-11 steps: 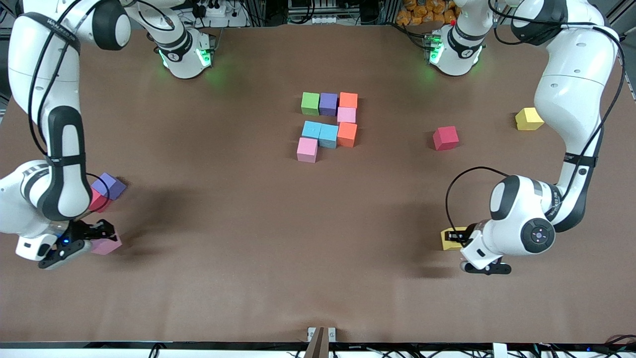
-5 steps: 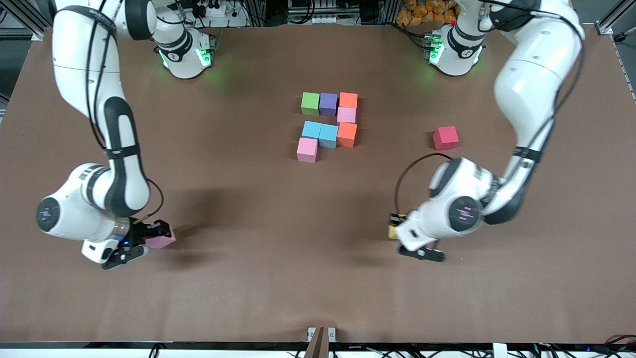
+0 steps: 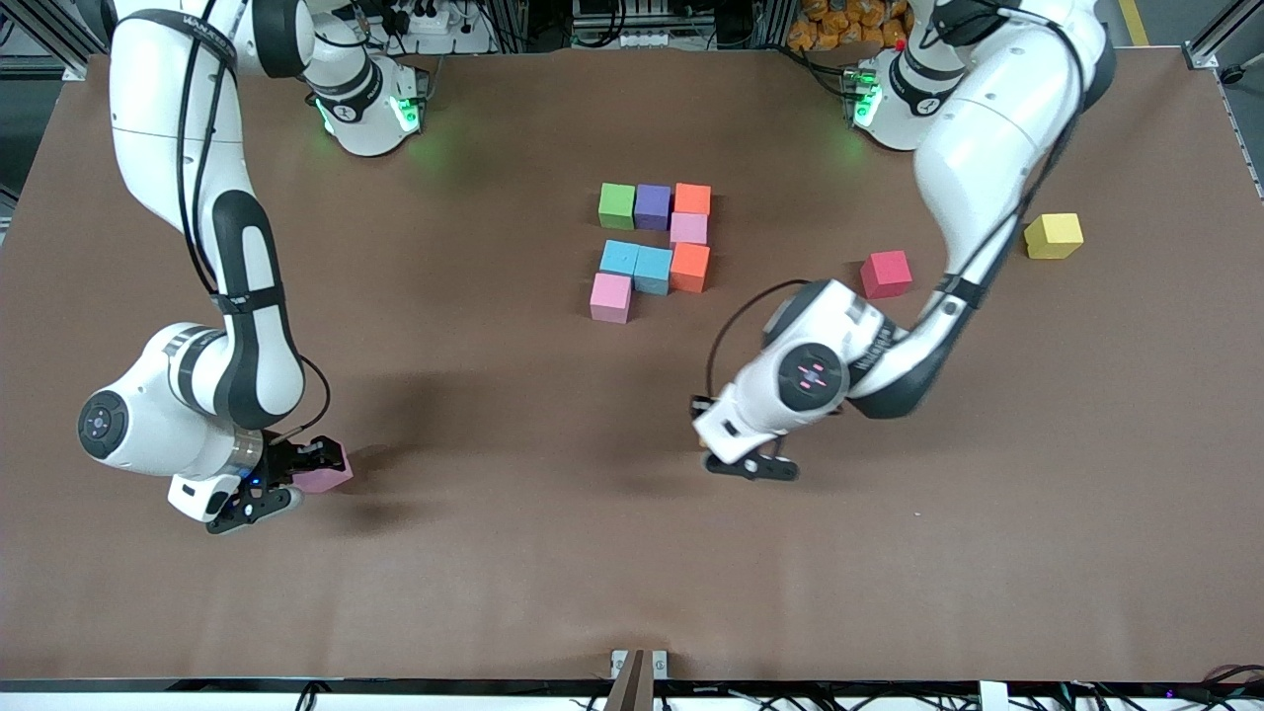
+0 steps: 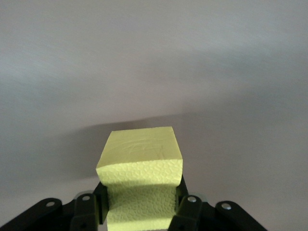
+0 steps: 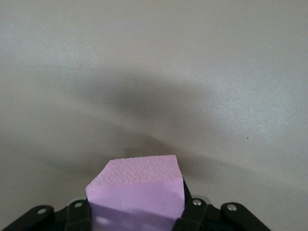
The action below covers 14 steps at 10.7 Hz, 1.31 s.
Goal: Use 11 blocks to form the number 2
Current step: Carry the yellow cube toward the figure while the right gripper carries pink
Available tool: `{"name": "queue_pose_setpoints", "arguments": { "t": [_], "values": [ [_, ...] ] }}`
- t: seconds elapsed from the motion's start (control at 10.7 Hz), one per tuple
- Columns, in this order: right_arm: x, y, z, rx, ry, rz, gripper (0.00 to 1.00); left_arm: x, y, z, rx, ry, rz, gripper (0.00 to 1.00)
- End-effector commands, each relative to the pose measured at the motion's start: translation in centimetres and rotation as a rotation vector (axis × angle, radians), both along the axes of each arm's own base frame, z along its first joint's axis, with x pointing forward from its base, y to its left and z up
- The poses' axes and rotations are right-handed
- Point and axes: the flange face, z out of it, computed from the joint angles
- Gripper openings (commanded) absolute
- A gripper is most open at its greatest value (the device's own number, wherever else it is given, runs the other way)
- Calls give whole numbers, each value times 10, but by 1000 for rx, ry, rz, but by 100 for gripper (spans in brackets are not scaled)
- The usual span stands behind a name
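Several blocks lie in a cluster mid-table: green (image 3: pixel 616 205), purple (image 3: pixel 652 206) and orange (image 3: pixel 692 198) in a row, then a pink one (image 3: pixel 688 229), two light blue (image 3: pixel 619 257), another orange (image 3: pixel 689 267) and a pink one (image 3: pixel 610 297). My left gripper (image 3: pixel 706 430) hangs over bare table nearer the front camera than the cluster. It is shut on a yellow block (image 4: pixel 139 178), which its hand hides in the front view. My right gripper (image 3: pixel 308 462) is low toward the right arm's end, shut on a pink block (image 3: pixel 326 476) (image 5: pixel 137 192).
A loose red block (image 3: pixel 886 274) lies beside the left forearm. A second yellow block (image 3: pixel 1053 236) sits toward the left arm's end. The brown table (image 3: pixel 513 553) stretches bare between the two grippers and along the front edge.
The left arm has carried the yellow block steadily toward the table's middle. The right arm moved the pink block toward the middle, then nearly stopped.
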Motion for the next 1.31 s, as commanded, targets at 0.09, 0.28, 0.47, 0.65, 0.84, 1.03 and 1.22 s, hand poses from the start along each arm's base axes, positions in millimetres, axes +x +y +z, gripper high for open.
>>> {"name": "queue_pose_setpoints", "arguments": {
  "t": [0.09, 0.28, 0.47, 0.65, 0.84, 1.03, 1.22],
  "values": [
    [-9, 10, 8, 19, 13, -17, 29, -37, -69, 2, -43, -44, 2, 2],
    [-15, 25, 6, 35, 69, -30, 29, -62, -106, -8, -68, -49, 105, 2],
    [-19, 33, 9, 41, 96, -43, 29, -84, -129, -22, -30, -57, 107, 2],
    [-20, 32, 9, 41, 98, -45, 29, -101, -143, -31, -24, -43, 87, 2],
    [-21, 39, 8, 40, 103, -51, 29, -109, -149, -33, -15, -39, 69, 3],
    [-22, 50, 8, 38, 107, -53, 29, -115, -150, -35, 8, -39, 44, 3],
    [-22, 51, 7, 41, 110, -54, 29, -123, -154, -37, 31, -25, 21, 3]
  ]
}}
